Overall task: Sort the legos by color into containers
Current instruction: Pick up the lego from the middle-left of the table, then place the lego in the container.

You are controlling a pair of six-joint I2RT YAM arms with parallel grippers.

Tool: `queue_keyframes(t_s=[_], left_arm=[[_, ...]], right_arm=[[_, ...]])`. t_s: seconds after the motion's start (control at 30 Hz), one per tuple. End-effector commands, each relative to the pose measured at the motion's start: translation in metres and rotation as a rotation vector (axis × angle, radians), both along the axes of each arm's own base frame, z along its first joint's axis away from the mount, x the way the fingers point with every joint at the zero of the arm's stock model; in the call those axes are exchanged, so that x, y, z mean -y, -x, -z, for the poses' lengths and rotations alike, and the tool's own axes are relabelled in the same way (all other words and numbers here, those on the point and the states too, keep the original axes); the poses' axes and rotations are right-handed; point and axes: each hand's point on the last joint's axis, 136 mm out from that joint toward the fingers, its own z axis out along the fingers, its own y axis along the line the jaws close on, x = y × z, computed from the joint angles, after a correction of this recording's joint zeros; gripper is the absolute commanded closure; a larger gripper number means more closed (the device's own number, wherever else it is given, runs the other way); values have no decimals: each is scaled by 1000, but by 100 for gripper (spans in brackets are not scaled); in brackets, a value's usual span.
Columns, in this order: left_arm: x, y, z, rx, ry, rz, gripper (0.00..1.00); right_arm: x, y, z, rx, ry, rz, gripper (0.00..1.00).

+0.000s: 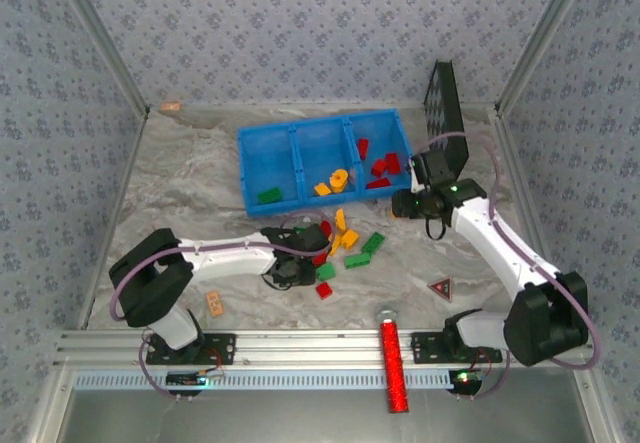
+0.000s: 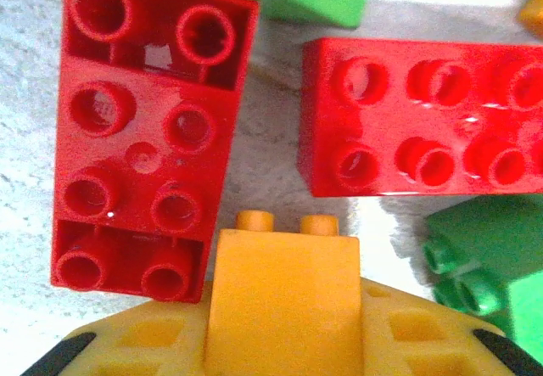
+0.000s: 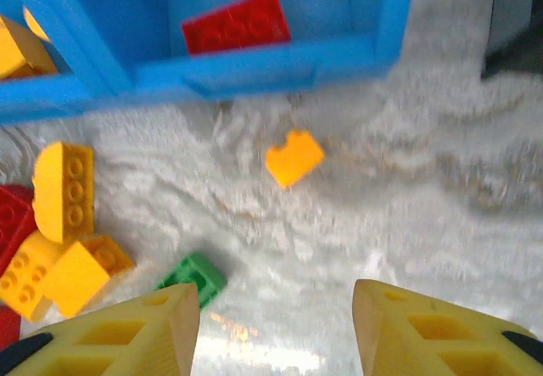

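Step in hand: orange brick (image 2: pixel 284 295) pickup from the legos pile (image 1: pixel 340 248) just in front of the blue tray (image 1: pixel 244 173). Left gripper (image 1: pixel 312 248): closing on that brick. Right gripper (image 3: pixel 273 308): part open, empty, near tray's front wall. Next, probably: lift clear, carry to tray's middle compartment (image 1: pixel 322 158).

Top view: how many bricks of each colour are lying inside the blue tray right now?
Green bricks: 1
Orange-yellow bricks: 2, one of them round
Red bricks: 4, bunched together, so less sure
Total in the blue tray: 7
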Motion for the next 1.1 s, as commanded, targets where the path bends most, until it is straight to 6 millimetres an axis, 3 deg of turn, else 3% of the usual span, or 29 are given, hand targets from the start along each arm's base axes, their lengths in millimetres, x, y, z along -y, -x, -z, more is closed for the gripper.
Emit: queue_keyframes(t_s=[0.0,0.1,0.23,0.47,0.57,0.67,0.83,1.07], left_arm=[[11,-10,-31,51,41,40,66],[14,-20,-58,99,61,55,67],[21,-47,-94,169,109,67,67],[56,-150,-171,434,178,76,68],[69,-191,-188,509,177,76,68],[83,-222,-190,535,170,91,68],[99,-258,-172,530,124,128,69],[100,-280,-135,463,75,129,69]], right_arm=[[-3,33,18,-106,-79,49,48],[-12,54,24,-140,-161,67,48],[-25,74,29,-181,-297,134,46],[-49,94,41,-233,-401,265,37],[-52,99,45,-266,-413,369,32],[-52,103,52,-289,-428,490,32],[-56,102,53,-277,-436,599,33],[-68,98,46,-254,-462,698,32]])
